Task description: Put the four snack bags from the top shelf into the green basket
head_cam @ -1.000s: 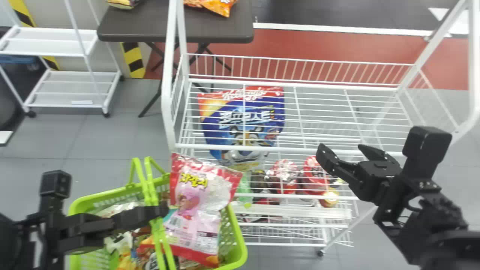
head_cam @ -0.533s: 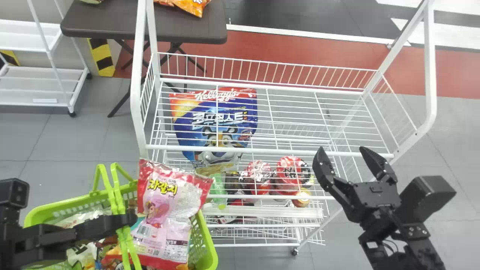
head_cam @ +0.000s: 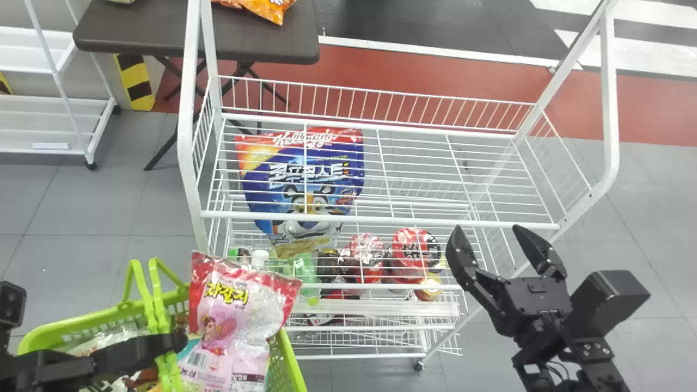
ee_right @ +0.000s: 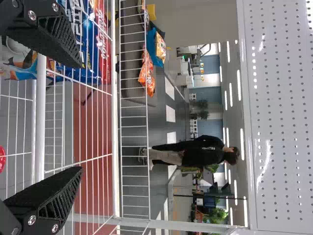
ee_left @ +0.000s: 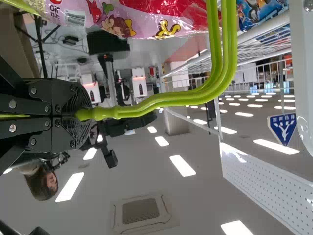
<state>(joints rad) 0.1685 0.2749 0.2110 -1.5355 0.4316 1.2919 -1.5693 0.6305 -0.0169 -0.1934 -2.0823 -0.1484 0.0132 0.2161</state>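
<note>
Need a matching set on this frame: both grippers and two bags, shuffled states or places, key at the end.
Column 1
1. Left gripper
2. Pink bag
3. Right gripper
4. Blue bag

Column 2
A. Open, holding nothing
B. Seen through the wires of the shelf
C. Shut on the handles
D. Sticking up out of the green basket

Pairs: 1-C, 2-D, 3-A, 4-B

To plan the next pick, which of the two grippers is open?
The right gripper: its fingers stand apart and empty, while the left gripper is shut on the basket handles.
</note>
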